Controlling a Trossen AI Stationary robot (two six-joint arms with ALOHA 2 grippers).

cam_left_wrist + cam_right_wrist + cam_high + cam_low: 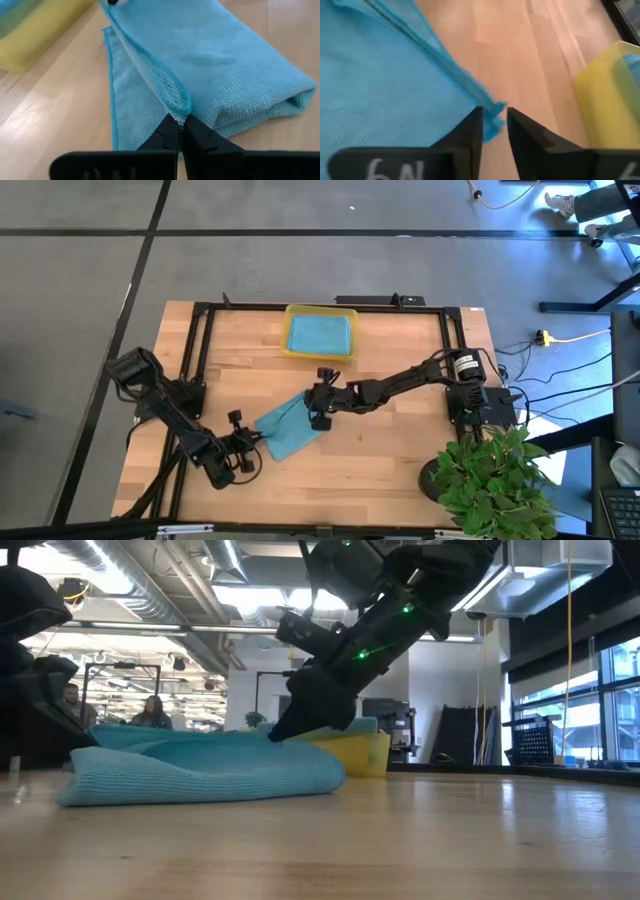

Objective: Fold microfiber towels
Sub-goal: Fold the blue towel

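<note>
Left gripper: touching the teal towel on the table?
Touching. Left wrist view shows the left gripper shut on the teal towel's hemmed edge.

Bright, even light falls from ceiling strip lamps [250,595] and windows [560,700] beyond the desk [420,840]. Its near surface is out of focus. The right wrist view is smeared; shadows stay faint.

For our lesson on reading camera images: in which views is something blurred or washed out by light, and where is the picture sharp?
Low view: the near table edge is out of focus, and ceiling lights flare white. Right wrist view: the teal towel and yellow tray look soft. Left wrist view: the towel's weave is crisp, though the tray corner blurs. High view: evenly lit, with blue glare at the top right.
</note>
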